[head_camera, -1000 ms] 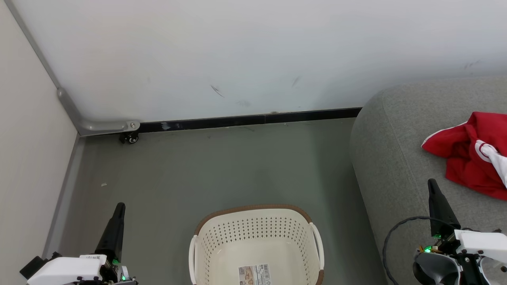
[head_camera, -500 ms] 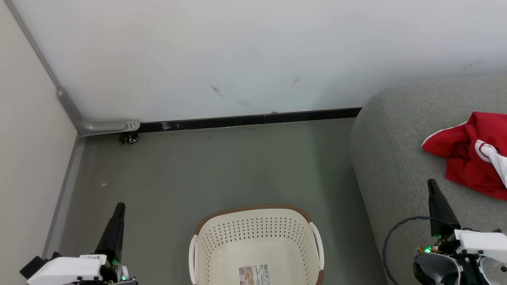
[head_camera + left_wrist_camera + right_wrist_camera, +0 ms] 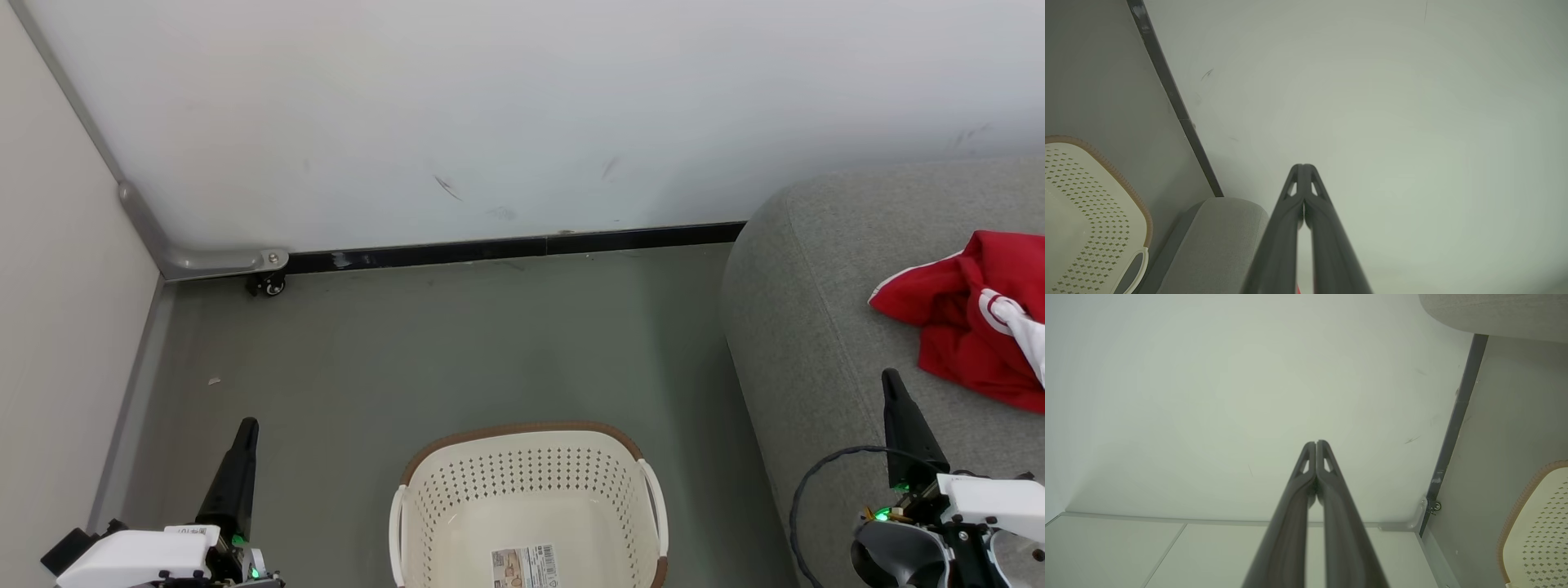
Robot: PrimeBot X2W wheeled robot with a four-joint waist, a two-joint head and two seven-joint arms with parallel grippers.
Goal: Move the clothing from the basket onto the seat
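The left gripper (image 3: 246,431), lower left, was closed on nothing. The right gripper (image 3: 891,384), lower right, was closed and empty too, over the near edge of the seat (image 3: 808,310). Between them, bottom centre, stood the basket (image 3: 522,428), bare but for its label (image 3: 524,566). The clothing (image 3: 963,327) lay crumpled on the seat at the right edge. It looked light and limp, likely to sag, and best pinched at a raised fold.

The basket (image 3: 522,474) on the floor (image 3: 408,351), the seat (image 3: 816,327) to its right.
The clothing (image 3: 963,327) lies on the seat, right of the basket; the wall (image 3: 522,122) stands behind it, a caster (image 3: 269,284) behind and left.
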